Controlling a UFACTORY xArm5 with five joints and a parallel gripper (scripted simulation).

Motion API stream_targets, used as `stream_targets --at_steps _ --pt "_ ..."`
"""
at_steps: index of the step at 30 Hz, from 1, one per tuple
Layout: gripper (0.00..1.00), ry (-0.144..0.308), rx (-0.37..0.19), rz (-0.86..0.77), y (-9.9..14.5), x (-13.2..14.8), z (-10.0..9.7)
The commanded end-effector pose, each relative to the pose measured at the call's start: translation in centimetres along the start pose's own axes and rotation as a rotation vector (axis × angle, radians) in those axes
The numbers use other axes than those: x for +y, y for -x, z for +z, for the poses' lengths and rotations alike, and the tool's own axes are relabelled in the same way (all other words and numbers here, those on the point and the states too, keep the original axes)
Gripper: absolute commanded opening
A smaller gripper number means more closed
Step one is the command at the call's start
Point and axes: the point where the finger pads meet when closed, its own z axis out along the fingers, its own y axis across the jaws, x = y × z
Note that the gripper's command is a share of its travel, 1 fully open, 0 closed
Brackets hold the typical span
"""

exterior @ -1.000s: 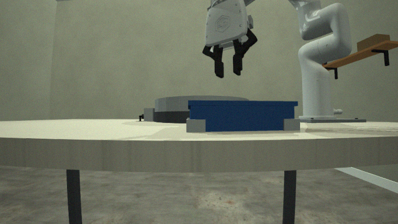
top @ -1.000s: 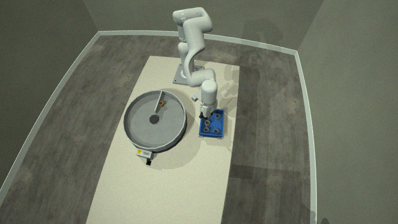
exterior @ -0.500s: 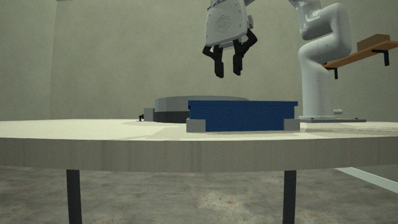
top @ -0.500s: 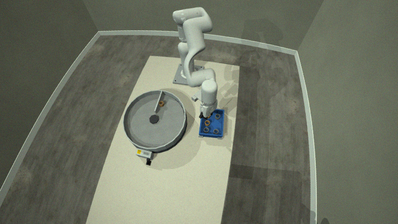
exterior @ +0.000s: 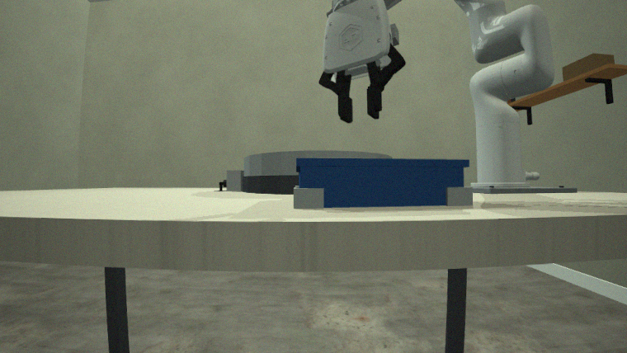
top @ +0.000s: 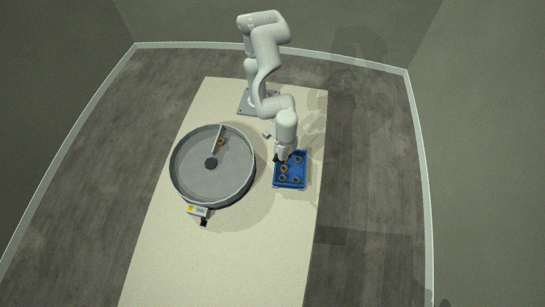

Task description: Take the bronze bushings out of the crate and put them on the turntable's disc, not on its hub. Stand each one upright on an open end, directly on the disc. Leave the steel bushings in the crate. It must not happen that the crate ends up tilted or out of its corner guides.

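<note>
The blue crate (top: 290, 169) sits on the table right of the grey turntable (top: 211, 164). In the overhead view it holds two bronze bushings and three steel bushings (top: 297, 158), (top: 282, 177), (top: 295, 179), all with an open end up. Another bronze bushing (top: 220, 141) stands on the disc, near the rim and away from the dark hub (top: 210, 163). My gripper (exterior: 359, 111) hangs well above the crate (exterior: 380, 181), fingers pointing down, partly open, with nothing between them. In the overhead view the gripper (top: 279, 158) is over the crate's far-left part, just beside a bronze bushing.
A thin bar (top: 216, 138) runs from the hub to the disc's raised rim. A small control box (top: 196, 209) sits at the turntable's front edge. The arm's base (top: 255, 100) stands behind the crate. A wooden shelf (exterior: 570, 83) juts out at the right.
</note>
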Motion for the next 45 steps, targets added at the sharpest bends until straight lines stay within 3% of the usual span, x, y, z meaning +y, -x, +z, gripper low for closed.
stream_targets --at_steps 1,14,32,45 --pt "0.41 -0.002 -0.003 0.000 0.1 -0.1 -0.1" --pt "0.41 -0.002 -0.003 0.000 0.1 -0.1 0.1" --pt "0.41 -0.002 -0.003 0.000 0.2 -0.1 6.0" --pt "0.41 -0.002 -0.003 0.000 0.2 -0.1 6.4"
